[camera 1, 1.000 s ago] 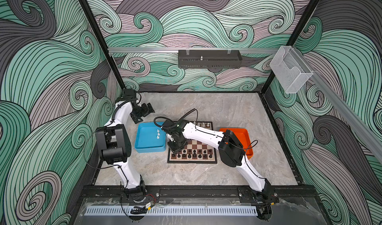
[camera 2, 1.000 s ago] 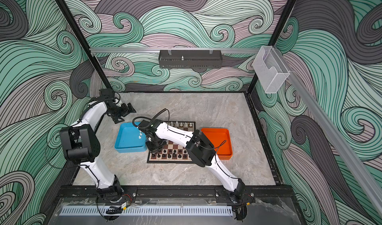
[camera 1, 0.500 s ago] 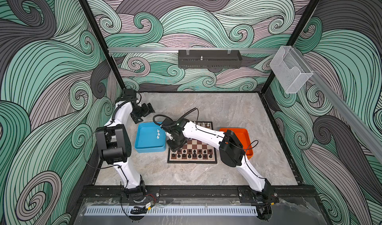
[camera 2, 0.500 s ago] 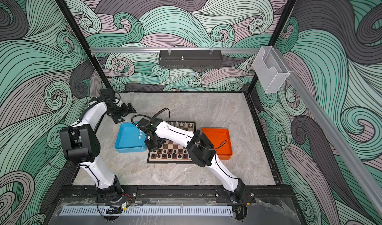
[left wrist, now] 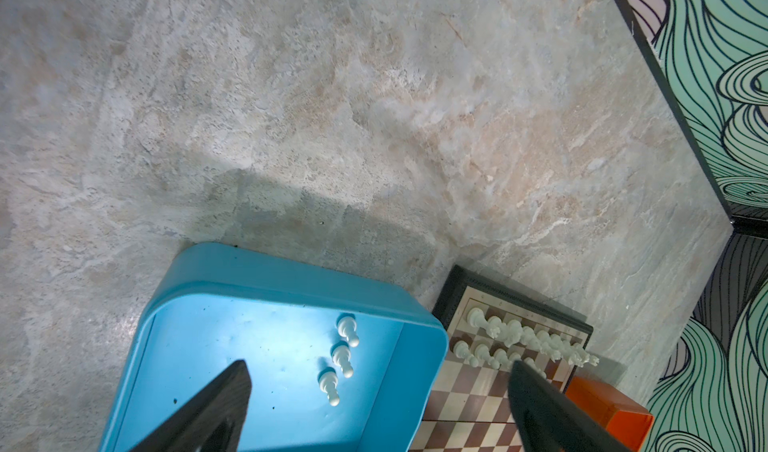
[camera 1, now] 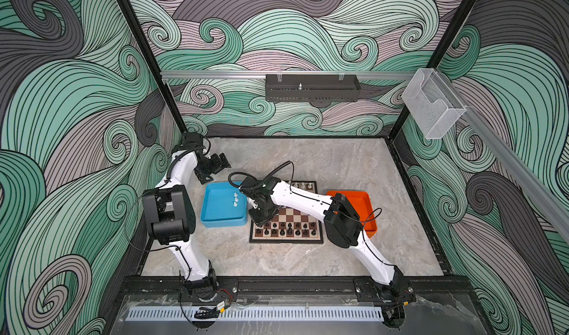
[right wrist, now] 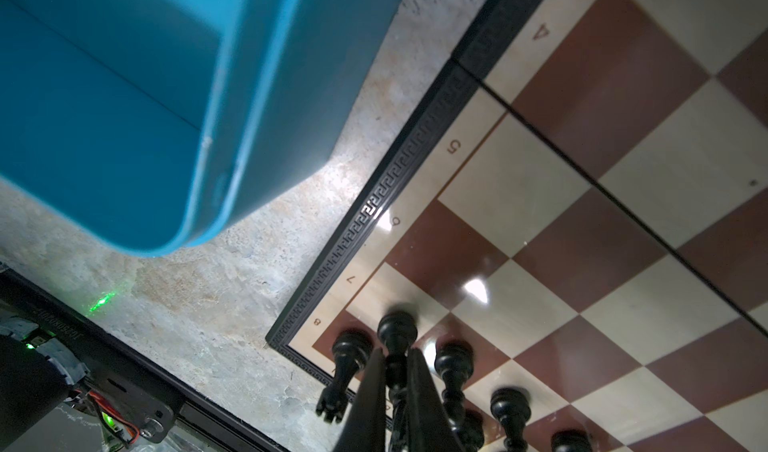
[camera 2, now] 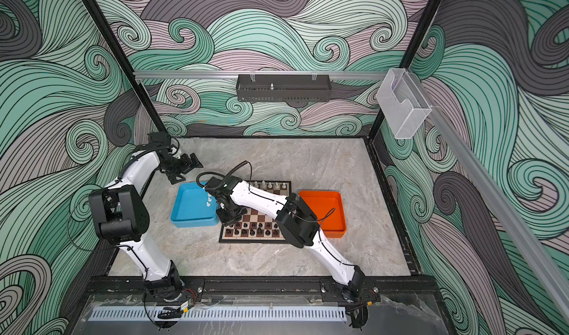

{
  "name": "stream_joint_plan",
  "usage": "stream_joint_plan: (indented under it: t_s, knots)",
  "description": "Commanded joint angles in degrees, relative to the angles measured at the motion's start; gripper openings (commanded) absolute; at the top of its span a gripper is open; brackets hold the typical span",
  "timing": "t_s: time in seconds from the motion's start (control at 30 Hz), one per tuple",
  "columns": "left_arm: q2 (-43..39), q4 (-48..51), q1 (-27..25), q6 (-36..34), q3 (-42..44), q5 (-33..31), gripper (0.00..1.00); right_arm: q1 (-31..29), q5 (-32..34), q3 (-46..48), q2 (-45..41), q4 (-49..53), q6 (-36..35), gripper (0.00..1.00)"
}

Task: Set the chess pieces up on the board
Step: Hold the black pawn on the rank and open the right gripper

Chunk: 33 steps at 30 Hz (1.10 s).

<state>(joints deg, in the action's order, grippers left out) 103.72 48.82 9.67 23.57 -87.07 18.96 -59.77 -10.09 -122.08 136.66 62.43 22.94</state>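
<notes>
Right gripper (right wrist: 394, 356) on black piece (right wrist: 397, 327)

Top views: bright, even overhead light; soft, short shadows under arms.
Left wrist view: pale hotspot on blue tray (left wrist: 249, 346) floor; broad soft shadow on table (left wrist: 316, 217).
Right wrist view: white glare spots on board (right wrist: 476, 292); near tray wall blurred; black piece (right wrist: 397, 329) softens toward frame edge; dim corner, green glint.

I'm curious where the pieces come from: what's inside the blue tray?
Three white pawns sit in a row on the blue tray's floor, near the wall beside the board. The remaining visible floor looks bare; the right arm covers that wall's far corner in both top views.
</notes>
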Motion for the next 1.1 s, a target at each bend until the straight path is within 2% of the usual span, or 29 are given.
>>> stream_joint_plan:
  t_s: [0.0, 1.07]
  knots:
    - [0.67, 0.14, 0.65, 0.25, 0.22, 0.90, 0.99, 0.43, 0.44, -1.61, 0.96, 1.21, -0.29, 0.11]
    - [1.04, 0.05, 0.73, 0.37, 0.18, 1.17, 0.99, 0.52, -1.42, -2.11, 2.11, 1.20, -0.22, 0.15]
